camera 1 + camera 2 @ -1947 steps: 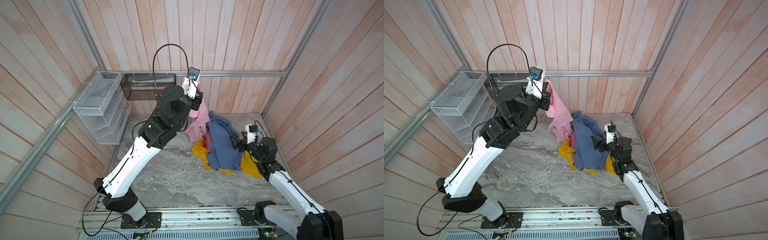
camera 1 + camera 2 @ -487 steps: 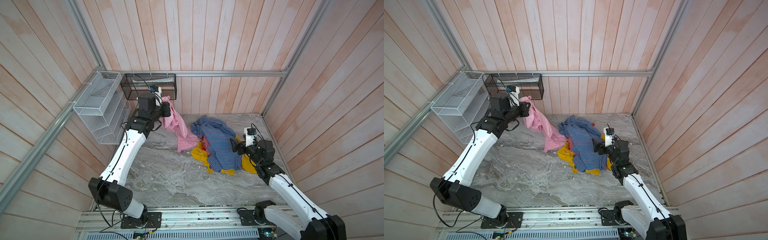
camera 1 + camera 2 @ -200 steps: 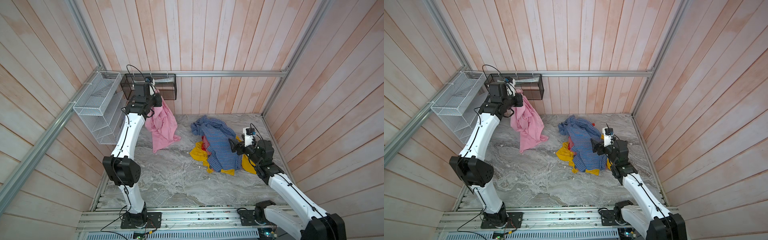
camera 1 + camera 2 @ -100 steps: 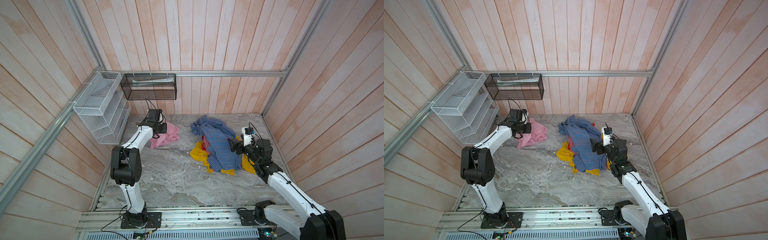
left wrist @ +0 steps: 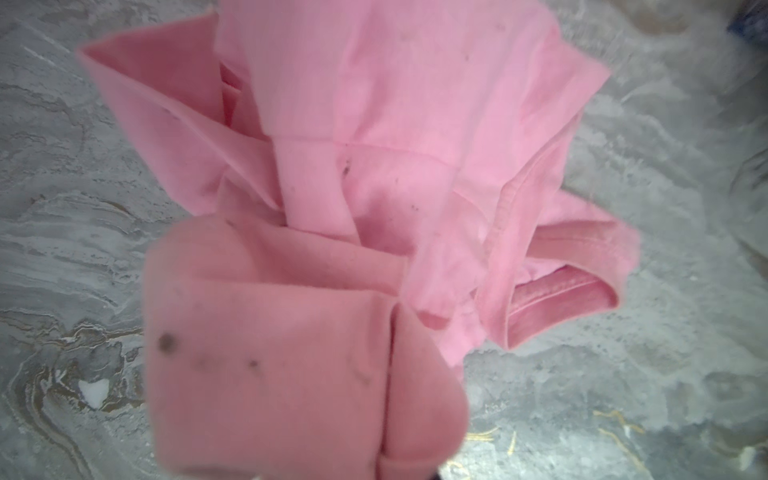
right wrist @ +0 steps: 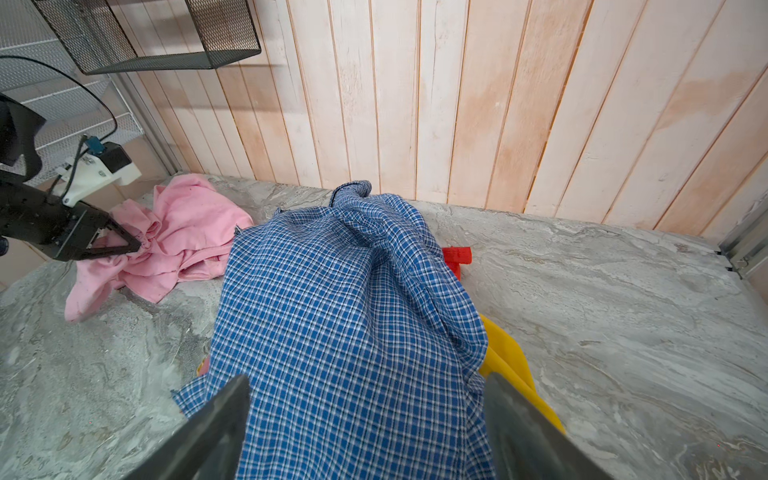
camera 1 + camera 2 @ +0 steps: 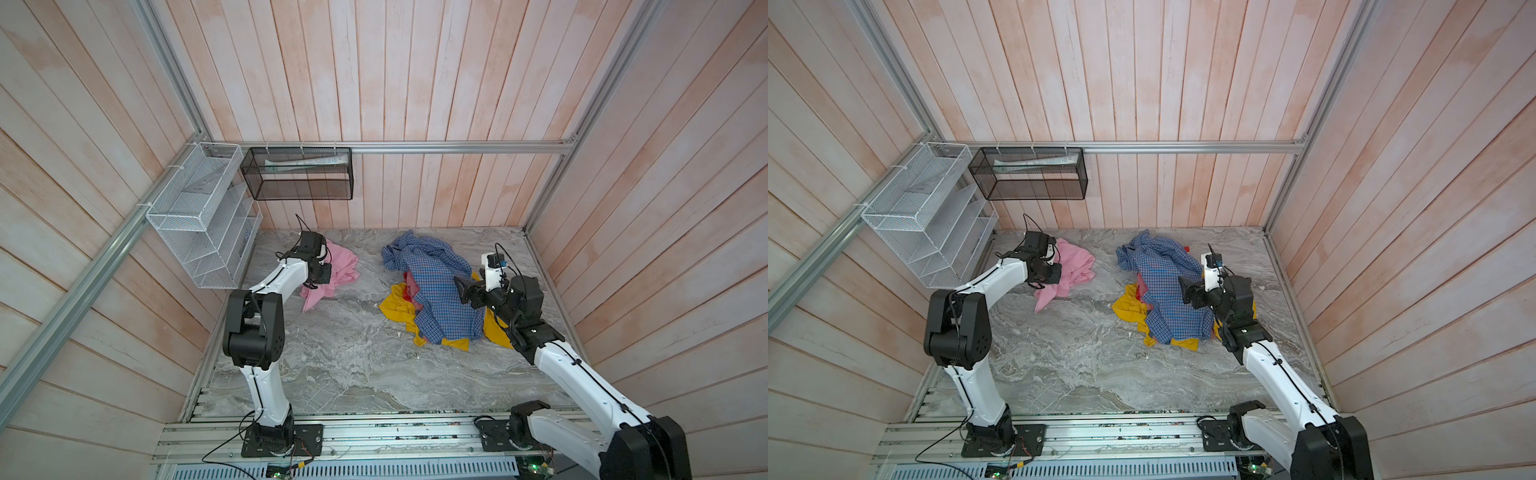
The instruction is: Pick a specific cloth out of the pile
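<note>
The cloth (image 7: 343, 266) (image 7: 1077, 262), plain light pink, lies crumpled on the marble table at the back left, apart from the pile. My left gripper (image 7: 327, 275) (image 7: 1055, 274) sits low on its near edge. In the right wrist view its fingers (image 6: 124, 249) close to a point in a pink fold (image 6: 191, 232). Pink fabric (image 5: 395, 124) fills the left wrist view and hides the jaws. The pile is a blue checked shirt (image 7: 440, 291) (image 6: 353, 311) over a mustard-yellow cloth (image 7: 397, 307) and a red bit (image 6: 457, 255). My right gripper (image 7: 463, 289) (image 6: 365, 428) hovers open over the shirt.
A white wire rack (image 7: 203, 216) hangs on the left wall and a black mesh basket (image 7: 299, 178) on the back wall, both above the cloth. Wooden walls close three sides. Bare marble table (image 7: 353, 365) stretches toward the front rail.
A second ago my left arm held the cloth hanging high by the back-left corner. It has come down and the cloth now lies bunched on the table. The right arm has not moved.
</note>
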